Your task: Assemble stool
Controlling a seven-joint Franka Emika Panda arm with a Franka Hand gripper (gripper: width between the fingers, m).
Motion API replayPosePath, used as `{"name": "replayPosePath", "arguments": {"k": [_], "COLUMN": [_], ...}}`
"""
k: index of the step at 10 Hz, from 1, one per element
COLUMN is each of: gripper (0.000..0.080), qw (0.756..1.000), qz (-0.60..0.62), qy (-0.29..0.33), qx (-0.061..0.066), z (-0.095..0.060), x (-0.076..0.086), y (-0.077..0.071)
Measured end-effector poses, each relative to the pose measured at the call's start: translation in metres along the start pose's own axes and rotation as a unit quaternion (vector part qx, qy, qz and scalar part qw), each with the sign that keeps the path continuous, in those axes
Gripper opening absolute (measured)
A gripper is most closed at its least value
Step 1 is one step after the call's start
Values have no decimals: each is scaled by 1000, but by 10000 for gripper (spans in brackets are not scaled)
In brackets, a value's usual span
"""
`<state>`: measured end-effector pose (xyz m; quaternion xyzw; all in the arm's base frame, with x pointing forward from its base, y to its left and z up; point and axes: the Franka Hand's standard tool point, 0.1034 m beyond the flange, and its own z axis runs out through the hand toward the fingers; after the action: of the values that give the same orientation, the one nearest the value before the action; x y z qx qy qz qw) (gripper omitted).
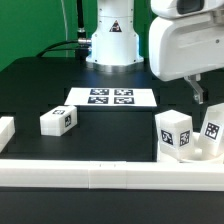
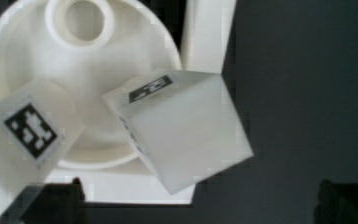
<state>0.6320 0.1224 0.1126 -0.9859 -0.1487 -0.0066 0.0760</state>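
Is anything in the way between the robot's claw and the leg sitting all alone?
Nothing visible. The gripper hangs above two legs at the exterior view's right; the lone leg sits toward its left. Only bare black table lies between, and the flat marker board lies farther back, out of the way.

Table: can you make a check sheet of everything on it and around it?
Surface: black table, white marker board flat in the middle.
Job's things: round seat; standing leg and second standing leg on the exterior view's right; lying leg on its left.
Clutter: nothing seen.
Grippers: gripper open, above the standing legs, holding nothing.
Cables: thin dark cables beside the robot base.
Surroundings: white rail along the front; green wall behind.
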Motion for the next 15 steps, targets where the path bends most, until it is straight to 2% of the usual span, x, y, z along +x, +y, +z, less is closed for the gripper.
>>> {"name": "replayPosePath", "arguments": {"k": [3,8,9,11,12,13,15], "gripper": [648,648,648,648,648,648,648], "qw": [984,936,908,853,828,795,755], "qz": [-179,-352,-419,-519,-557,-604,-651], "qy": [-9,-13,-8,-10,-12,-17,-25], "qx": [-21,-22,-29,-52,-59,-64,-66], "z": [-2,0,2,4,4,5,5], "x": [1,0,1,4,4,4,3], "y": [1,7,11,9,10,13,17]}}
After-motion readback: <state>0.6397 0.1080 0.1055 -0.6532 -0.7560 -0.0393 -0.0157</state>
